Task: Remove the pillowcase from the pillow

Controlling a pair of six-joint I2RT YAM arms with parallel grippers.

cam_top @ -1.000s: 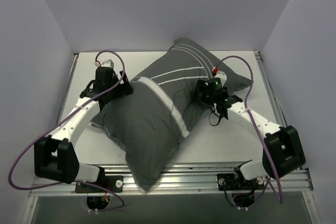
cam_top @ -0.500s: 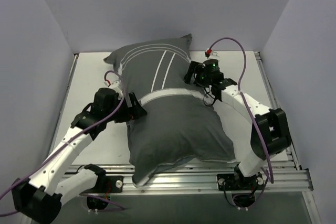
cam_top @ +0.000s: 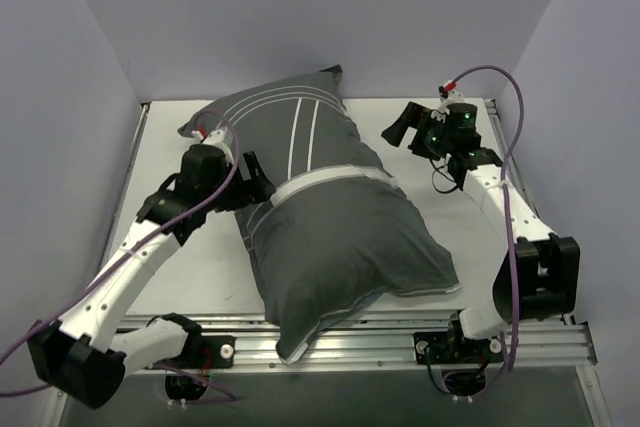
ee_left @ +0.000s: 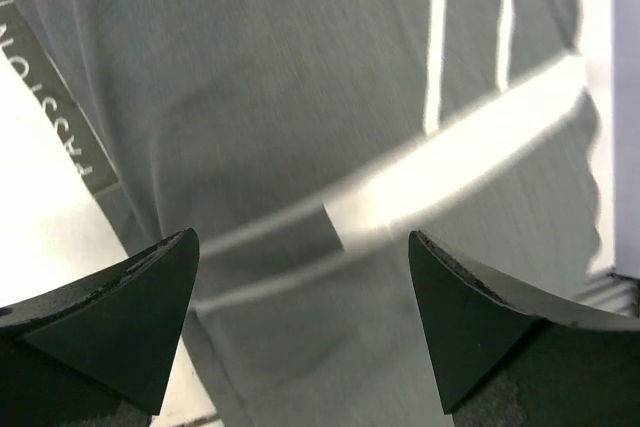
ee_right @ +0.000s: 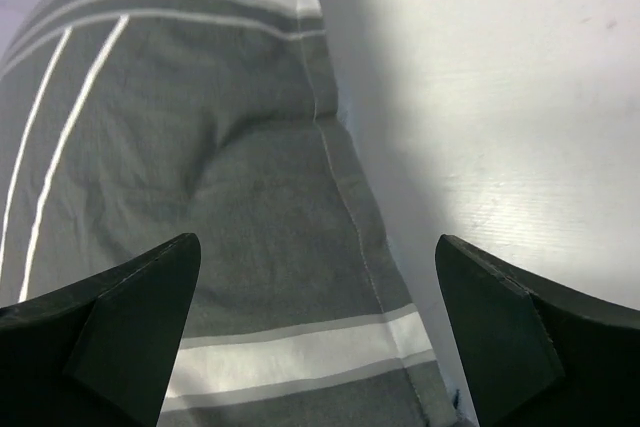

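The white surface (cam_top: 205,282) fills the space between the pale walls. On it lies the pillowcase (cam_top: 340,217), dark grey side up and plumply filled. It runs lengthwise from the far wall towards the arms' bases. Its near corner hangs over the metal rail (cam_top: 400,332) at the surface's near edge. A broad white band crosses its middle, and thin white stripes run along its far half. The pillow is wholly inside the case and cannot be seen.

The left arm (cam_top: 130,267) reaches in from the near left. Its jaws sit at the pillowcase's left edge, level with the broad band. In the left wrist view its fingers (ee_left: 120,317) stand wide apart with striped fabric (ee_left: 330,147) spread under them and nothing clamped between. The blur there hides whether the tips touch the cloth.

The right arm (cam_top: 510,212) stretches to the far right. Its jaws are clear of the pillowcase, over bare surface just right of its far half. The right wrist view shows these fingers (ee_right: 110,317) spread wide too, gripping nothing, with the case's seamed edge (ee_right: 330,147) below.

A purple cable (cam_top: 510,97) loops above the right wrist.
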